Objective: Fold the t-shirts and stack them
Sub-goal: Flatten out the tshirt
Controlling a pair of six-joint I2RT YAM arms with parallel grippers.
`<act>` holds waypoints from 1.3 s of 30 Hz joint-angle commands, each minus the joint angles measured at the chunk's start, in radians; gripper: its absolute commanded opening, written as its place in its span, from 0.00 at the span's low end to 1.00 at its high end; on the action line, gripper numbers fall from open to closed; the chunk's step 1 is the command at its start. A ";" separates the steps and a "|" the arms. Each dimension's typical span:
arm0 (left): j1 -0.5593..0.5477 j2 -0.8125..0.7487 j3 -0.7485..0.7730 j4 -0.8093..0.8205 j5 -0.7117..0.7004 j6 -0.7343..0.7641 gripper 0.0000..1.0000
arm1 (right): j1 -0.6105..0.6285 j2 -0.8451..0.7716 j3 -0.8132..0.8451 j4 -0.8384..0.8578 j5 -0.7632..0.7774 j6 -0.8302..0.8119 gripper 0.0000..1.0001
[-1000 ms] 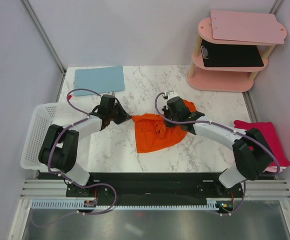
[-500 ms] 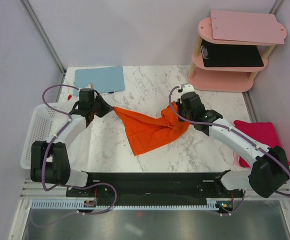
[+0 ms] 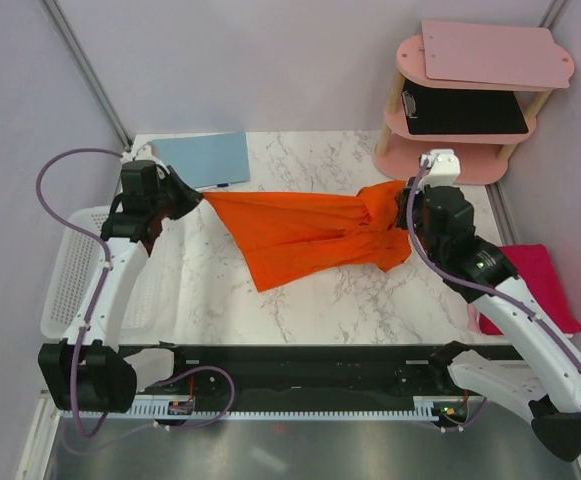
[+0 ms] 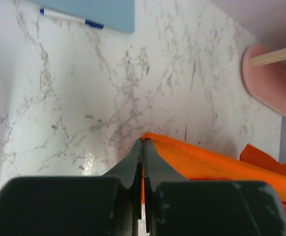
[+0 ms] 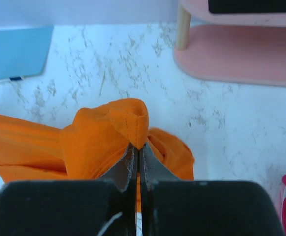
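**Both ends of the orange shirt (image 3: 300, 235) gripped**

My left pincer (image 3: 192, 197) is clamped tight on one corner, and my right pincer (image 3: 402, 208) is closed on a bunched fold. The cloth stretches between them across the middle of the worktop (image 3: 370, 300). The pink shirt (image 3: 535, 285) lies at the right edge.

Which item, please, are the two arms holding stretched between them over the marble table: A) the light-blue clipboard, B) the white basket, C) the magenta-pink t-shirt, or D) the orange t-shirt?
D: the orange t-shirt spans the gap between the arms, pinched at one end by the left arm's fingers and bunched at the other in the right arm's fingers.
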 commanded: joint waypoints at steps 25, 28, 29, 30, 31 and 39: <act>0.016 -0.303 0.038 -0.256 -0.126 0.195 0.02 | -0.005 -0.051 -0.260 0.134 -0.106 0.133 0.69; 0.014 -0.312 -0.005 -0.253 -0.120 0.197 0.02 | -0.005 0.038 -0.288 0.221 -0.237 0.149 0.83; 0.014 -0.318 -0.024 -0.251 -0.118 0.197 0.02 | -0.005 0.104 -0.288 0.246 -0.288 0.162 0.92; 0.014 -0.320 -0.031 -0.251 -0.112 0.195 0.02 | -0.007 0.141 -0.288 0.299 -0.336 0.166 0.93; 0.014 -0.321 -0.039 -0.250 -0.111 0.195 0.02 | -0.005 0.218 -0.273 0.318 -0.403 0.177 0.94; 0.014 -0.334 -0.094 -0.231 -0.094 0.183 0.02 | -0.005 0.540 -0.156 0.473 -0.640 0.281 0.91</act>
